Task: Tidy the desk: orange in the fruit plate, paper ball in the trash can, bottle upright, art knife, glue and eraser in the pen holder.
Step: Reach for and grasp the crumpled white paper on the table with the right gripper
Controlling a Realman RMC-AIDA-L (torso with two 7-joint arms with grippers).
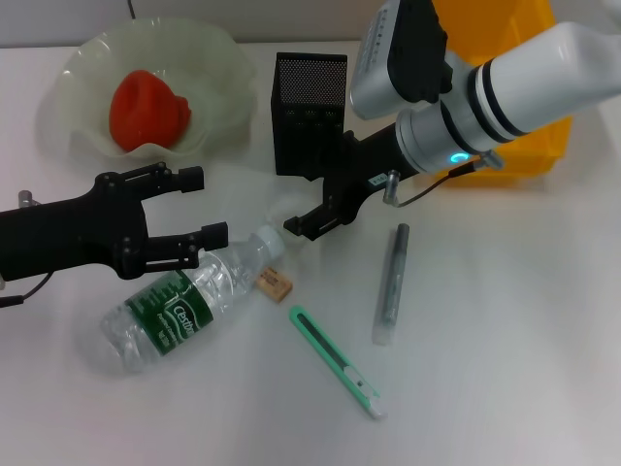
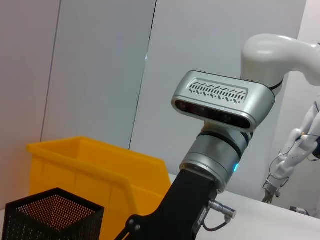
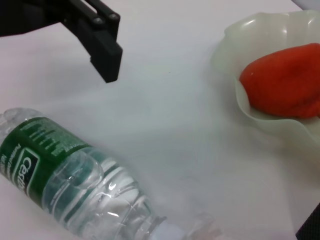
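The bottle (image 1: pixel 189 301) is taken as the landmark; it is seen lying on its side on the white table (image 1: pixel 505 369), and on its green label white letters beginning "Cest" can be read, the rest not. Just behind the bottle the left gripper (image 1: pixel 202 206) is held with its two black fingers spread open and nothing between them. Farther behind it, the orange (image 1: pixel 147 109) is found in the fruit plate (image 1: pixel 218 73). Just beside the bottle's cap the eraser (image 1: pixel 275 284) is placed. The art knife (image 1: pixel 336 361) lies right of the bottle. The right gripper (image 1: pixel 309 225) is seen above the cap; its fingers are spread open. The pen holder (image 1: pixel 310 112) stands behind, and the glue (image 1: pixel 391 282) lies further right.
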